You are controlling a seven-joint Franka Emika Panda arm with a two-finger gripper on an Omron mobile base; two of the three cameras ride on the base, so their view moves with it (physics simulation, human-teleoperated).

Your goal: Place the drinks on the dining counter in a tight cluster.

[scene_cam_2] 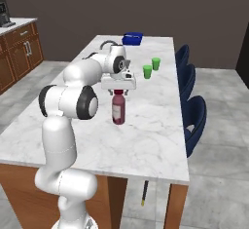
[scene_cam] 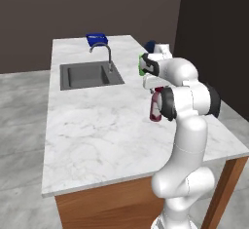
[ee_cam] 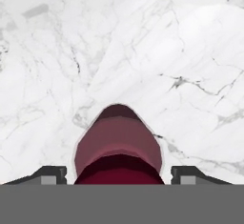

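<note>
A stout dark-red juice bottle (scene_cam_2: 118,109) stands upright on the white marble dining counter (scene_cam_2: 146,135), near the middle of its stool-side half. My gripper (scene_cam_2: 118,92) hangs straight down over the bottle's cap. In the hand view the bottle (ee_cam: 118,144) sits between the two fingertips (ee_cam: 50,173), with a gap on each side, so my gripper (ee_cam: 119,173) is open around its top and not touching it. In the left base view my arm hides only the bottle's right edge.
Two small green cups (scene_cam_2: 151,67) stand further along the counter. A blue bowl (scene_cam_2: 132,38) sits at the far end beside the dark sink (scene_cam: 90,74) and its curved faucet (scene_cam: 106,51). Blue stools (scene_cam_2: 187,79) line the right side.
</note>
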